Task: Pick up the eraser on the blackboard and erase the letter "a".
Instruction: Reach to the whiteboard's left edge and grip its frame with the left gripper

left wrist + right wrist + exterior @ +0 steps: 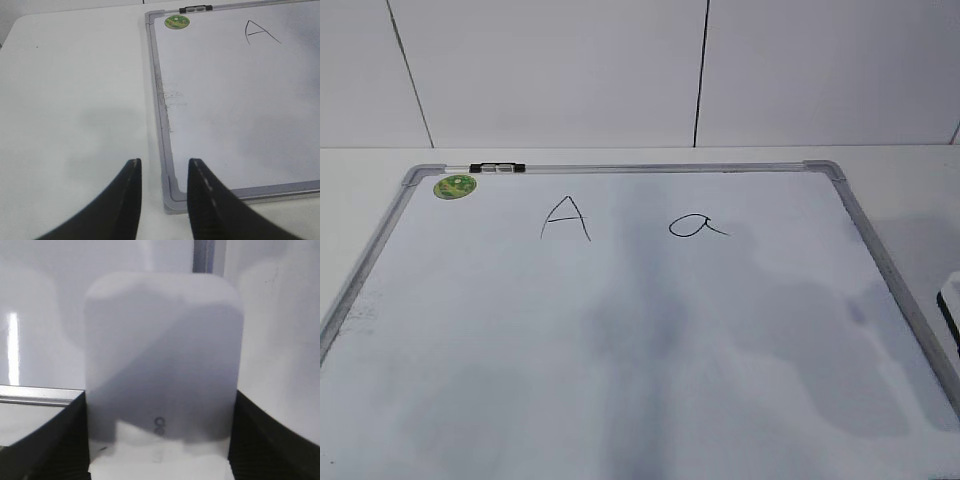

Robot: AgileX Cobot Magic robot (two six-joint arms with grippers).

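The blackboard (880, 260) lies flat on the table, with the letter "a" (697, 226) written at its upper middle right. The white eraser (162, 340) fills the right wrist view. My right gripper (160, 396) is shut on it, one black jaw against each side. In the exterior view only a white and black sliver of the eraser (950, 305) shows at the right edge, beside the board's frame. My left gripper (164, 167) is open and empty, above the board's near left corner (172, 197).
A capital "A" (565, 217) is written left of the "a". A round green sticker (455, 186) and a small black-and-silver clip (497, 168) sit at the board's far left corner. White table lies left of the board (75, 100). A tiled wall stands behind.
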